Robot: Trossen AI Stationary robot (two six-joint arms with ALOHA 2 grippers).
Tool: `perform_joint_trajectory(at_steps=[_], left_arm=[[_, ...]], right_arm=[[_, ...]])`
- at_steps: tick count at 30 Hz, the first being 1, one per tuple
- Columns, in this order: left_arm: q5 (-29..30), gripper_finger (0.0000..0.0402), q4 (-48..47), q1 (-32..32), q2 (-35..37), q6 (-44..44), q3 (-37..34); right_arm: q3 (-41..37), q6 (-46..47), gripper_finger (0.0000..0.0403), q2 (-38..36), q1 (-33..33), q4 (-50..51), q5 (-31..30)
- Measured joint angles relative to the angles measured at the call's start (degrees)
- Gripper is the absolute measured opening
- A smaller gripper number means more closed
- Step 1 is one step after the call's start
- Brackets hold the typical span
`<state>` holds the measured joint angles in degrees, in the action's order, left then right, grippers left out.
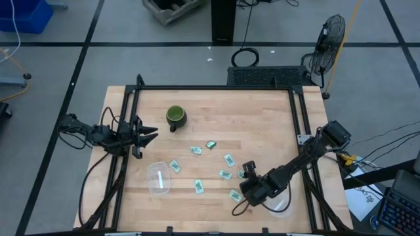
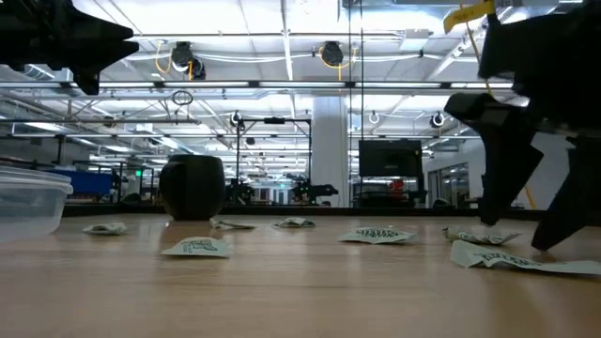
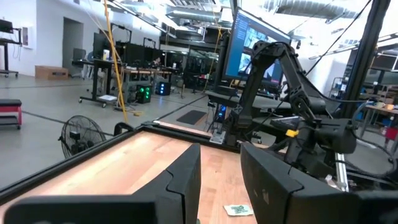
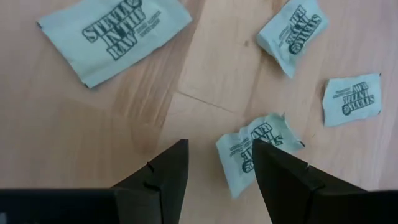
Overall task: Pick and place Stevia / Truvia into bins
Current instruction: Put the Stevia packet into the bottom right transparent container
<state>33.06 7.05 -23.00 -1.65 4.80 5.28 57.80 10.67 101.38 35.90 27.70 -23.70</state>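
Two dark fingers of the right gripper (image 4: 214, 171) stand apart and empty, low over the wood, with part of a Stevia packet in the gap between them. Just beside one fingertip lies this crumpled Stevia packet (image 4: 256, 155), partly hidden behind that finger; its long axis runs slanted, more across the direction in which the fingers point. So the packet is only partly between the fingers, and I judge that the gripper must shift sideways toward it before closing.

Farther from the fingers lie three more packets: a large flat one (image 4: 117, 36), a folded one (image 4: 292, 34) and a small one (image 4: 351, 99). From above, the right gripper (image 1: 249, 172) is at the front right part of the table (image 1: 262, 118), among the scattered packets, so this arm is clearly the nearer one.

One clear bin (image 1: 159, 178) lies front left, well apart from this gripper. The second bin (image 1: 281, 204) is mostly hidden under the right arm. A dark green mug (image 1: 175, 117) stands farther back.

At the table's left edge the left gripper (image 1: 146, 134) waits, with its fingers slightly apart and holding nothing.
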Motion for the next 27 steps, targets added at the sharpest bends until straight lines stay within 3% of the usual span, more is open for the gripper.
perform_joint_trajectory(at_steps=[8, 21, 27], left_arm=[[0.02, 0.0118, 0.07, 0.0, 0.02, 0.0, 0.0], [0.02, 0.0118, 0.07, 0.0, 0.0, -0.02, 0.0], [0.02, 0.0118, 0.07, 0.0, 0.0, -0.02, 0.0]], right_arm=[[0.18, 0.58, 0.0161, 2.66, -0.54, -0.2, -1.81], [0.05, 2.58, 0.0059, 2.98, -1.71, 2.37, -0.27], [0.0, 4.94, 0.0033, 2.98, -1.73, 3.87, -0.26]])
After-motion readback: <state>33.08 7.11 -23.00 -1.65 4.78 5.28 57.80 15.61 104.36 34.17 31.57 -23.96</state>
